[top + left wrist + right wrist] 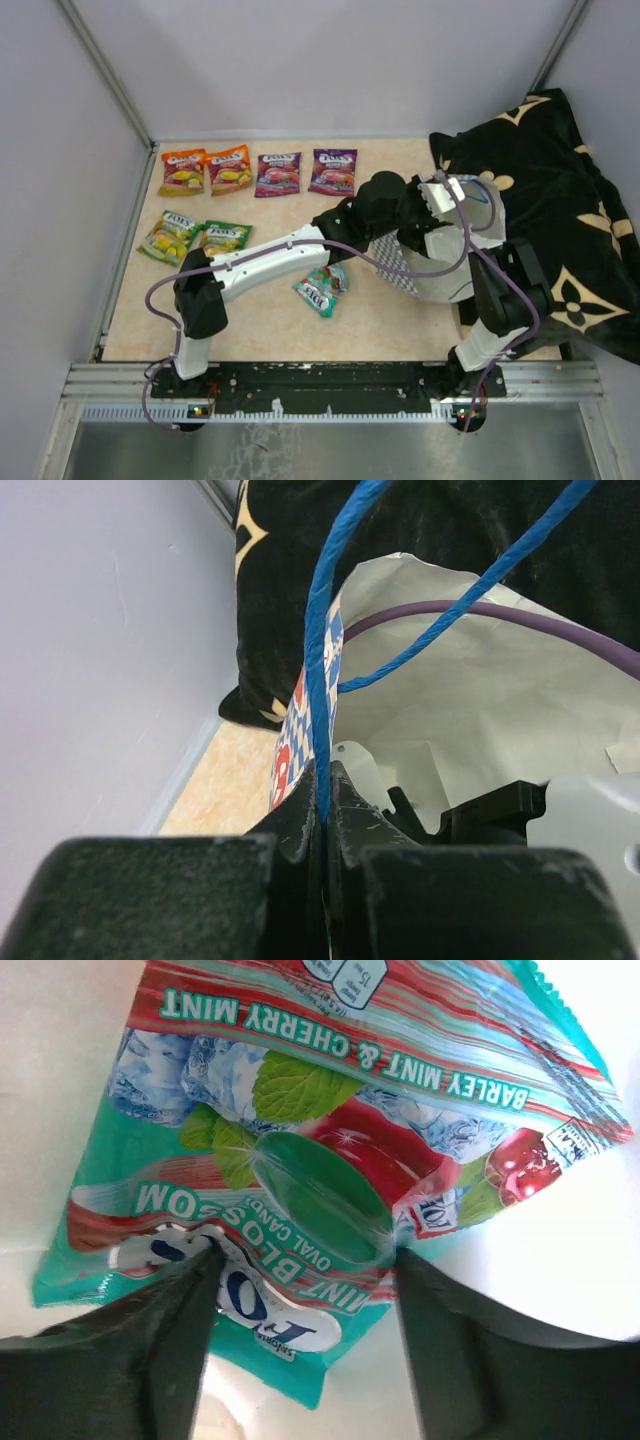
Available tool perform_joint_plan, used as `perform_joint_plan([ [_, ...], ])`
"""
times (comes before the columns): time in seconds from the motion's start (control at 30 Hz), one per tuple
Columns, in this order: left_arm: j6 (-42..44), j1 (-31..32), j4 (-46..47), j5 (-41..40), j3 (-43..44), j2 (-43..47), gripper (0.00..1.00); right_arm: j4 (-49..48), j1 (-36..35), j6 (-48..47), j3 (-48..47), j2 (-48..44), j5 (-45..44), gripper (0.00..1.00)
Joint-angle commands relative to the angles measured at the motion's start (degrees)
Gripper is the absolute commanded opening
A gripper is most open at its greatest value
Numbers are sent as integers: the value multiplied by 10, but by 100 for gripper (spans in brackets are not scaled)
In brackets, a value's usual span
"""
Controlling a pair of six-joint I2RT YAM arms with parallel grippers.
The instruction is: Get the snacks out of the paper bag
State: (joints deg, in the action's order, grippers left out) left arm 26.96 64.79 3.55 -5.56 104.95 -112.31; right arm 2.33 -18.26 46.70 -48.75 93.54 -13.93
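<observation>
The paper bag (437,283) stands at mid-right with its mouth held open. My left gripper (325,770) is shut on its blue cord handle (320,630) and keeps that handle taut. In the top view the left gripper (432,196) sits at the bag's upper rim. My right gripper (305,1255) is inside the bag, jaws wide. Its fingertips (205,1260) touch a teal mint snack packet (300,1110) on either side. Several snacks lie on the table: orange (183,171), purple (333,171), green (224,237) and a teal one (322,288).
A black cloth with gold flower marks (560,200) covers the right side, behind and under the bag. Grey walls close in the table at the left and back. The left arm (270,262) stretches across the middle of the table, and a purple cable (520,625) crosses the bag's mouth.
</observation>
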Motion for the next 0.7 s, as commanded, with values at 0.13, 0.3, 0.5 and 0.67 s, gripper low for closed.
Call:
perform_joint_plan([
  [0.13,10,25,19,-11,44,1,0,-48,-3,-29,47,-49,-28,0],
  [0.3,12,14,16,-70,70,-21,0,-63,-4,-73,94,-159,39,0],
  [0.5,-6,-12,-3,-134,119,-55,0,26,-60,-165,121,-344,73,0],
  [0.67,-54,-47,-41,-132,171,-84,0,124,-65,-197,135,-524,84,0],
])
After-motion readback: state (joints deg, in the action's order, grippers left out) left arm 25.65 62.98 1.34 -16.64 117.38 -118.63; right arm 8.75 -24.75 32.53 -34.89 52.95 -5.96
